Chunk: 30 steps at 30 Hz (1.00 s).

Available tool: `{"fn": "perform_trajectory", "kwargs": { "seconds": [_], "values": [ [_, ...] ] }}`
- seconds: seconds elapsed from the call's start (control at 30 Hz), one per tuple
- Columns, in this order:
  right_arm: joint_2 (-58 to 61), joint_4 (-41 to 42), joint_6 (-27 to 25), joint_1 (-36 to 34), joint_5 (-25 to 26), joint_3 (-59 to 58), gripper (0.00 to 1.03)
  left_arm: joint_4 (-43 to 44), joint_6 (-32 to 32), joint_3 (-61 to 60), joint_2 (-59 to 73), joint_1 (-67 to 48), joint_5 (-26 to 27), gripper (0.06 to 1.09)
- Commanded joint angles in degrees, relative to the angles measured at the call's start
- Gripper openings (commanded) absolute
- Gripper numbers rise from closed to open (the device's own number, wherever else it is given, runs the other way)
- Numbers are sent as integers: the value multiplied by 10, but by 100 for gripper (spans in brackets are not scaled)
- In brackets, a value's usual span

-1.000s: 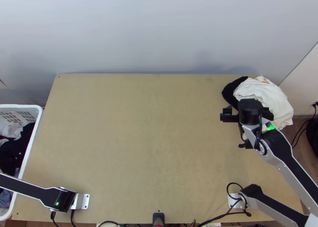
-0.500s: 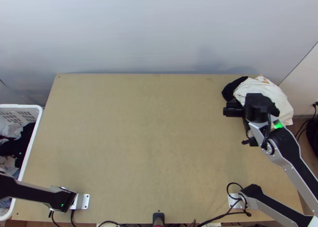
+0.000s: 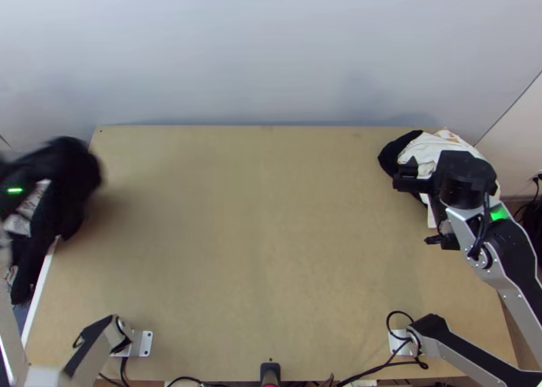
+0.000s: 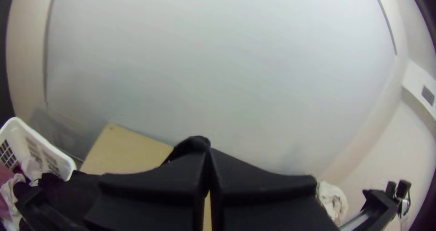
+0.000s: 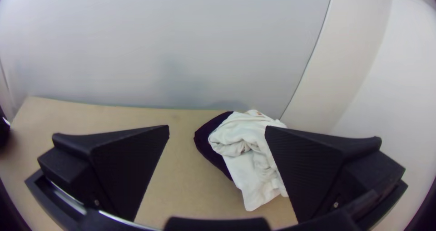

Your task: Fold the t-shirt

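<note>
In the top view my left gripper (image 3: 71, 160), blurred, is over the table's far left corner with black cloth (image 3: 68, 204) bunched and hanging from it. In the left wrist view the fingers of my left gripper (image 4: 207, 154) are together, and a dark fold (image 4: 194, 143) sticks out at their tips. My right gripper (image 3: 411, 177) is over the table's right side, high up near the cloth pile; in the right wrist view my right gripper (image 5: 217, 131) stands wide open with nothing between its fingers.
White cloth (image 3: 433, 145) lies bunched with a black piece (image 3: 391, 154) at the table's far right corner. A white basket (image 4: 34, 140) with clothes stands at the left edge. Bare table (image 3: 257, 238) spreads between the arms; a wall rises behind.
The left arm has swung up from the basket side to the far left, and black cloth has come up with its gripper. My right gripper has risen somewhat.
</note>
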Motion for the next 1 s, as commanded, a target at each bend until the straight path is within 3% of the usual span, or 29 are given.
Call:
{"fn": "perform_trajectory", "kwargs": {
  "seconds": [0.0,0.2,0.47,0.77,0.97],
  "values": [
    [-6,-19,17,-13,-1,21,98,8,-30,-32,-32,-366,-199,9],
    [-14,-20,22,-28,-1,22,98,16,-55,9,62,-531,-270,9],
    [-13,-33,39,-43,-2,31,98,52,-61,73,197,-663,-289,9],
    [31,-59,66,-82,-9,86,98,65,-84,288,406,-789,-352,9],
    [33,-60,74,-113,-18,89,98,51,-84,356,490,-865,-353,9]
  ]
}}
